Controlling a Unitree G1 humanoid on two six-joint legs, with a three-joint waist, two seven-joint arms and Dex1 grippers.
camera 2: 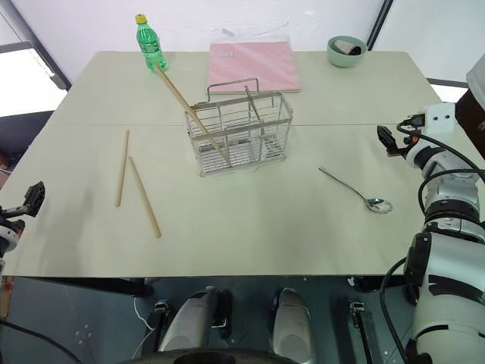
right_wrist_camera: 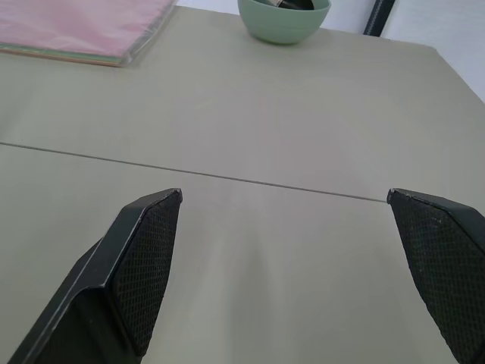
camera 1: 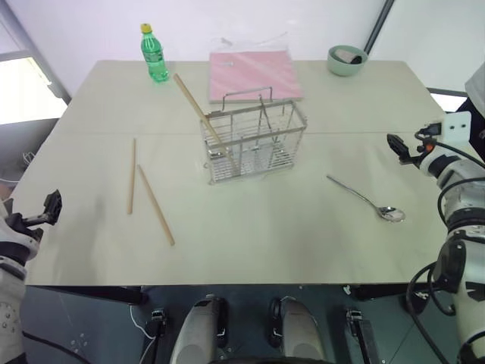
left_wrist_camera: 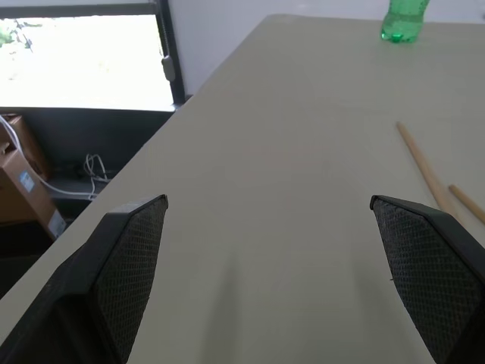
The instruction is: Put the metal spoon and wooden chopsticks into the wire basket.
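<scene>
While both arms sit at the outer edges of the bench (camera 1: 250,250), nothing is being held. Left tool (camera 1: 50,208) at lower left of the frame, jaws spread wide and empty; its wrist view shows both fingers (left_wrist_camera: 125,265) far apart over bare bench. Right tool (camera 1: 399,147) at the right edge, mid-height, also wide and empty, fingers (right_wrist_camera: 144,265) apart over the bench seam.

Wire basket (camera 1: 254,144) stands upright at centre, slightly above the middle of the frame. One of the wooden chopsticks (camera 1: 198,111) already leans in the basket's left end, its top sticking out toward upper left. A thin metal piece stands further right inside the basket. Two more chopsticks (camera 1: 154,205) lie flat on the bench left of the basket, well apart from it: one near vertical in frame, the other slanting down to the right, their upper ends close together.

Metal spoon (camera 1: 367,200) lies flat right of the basket, handle toward upper left, bowl toward lower right, between the basket and the right tool, touching neither.

Back edge of bench: green bottle (camera 1: 154,53) upper left, pink pad (camera 1: 254,74) just behind the basket, green bowl (camera 1: 346,60) upper right.
</scene>
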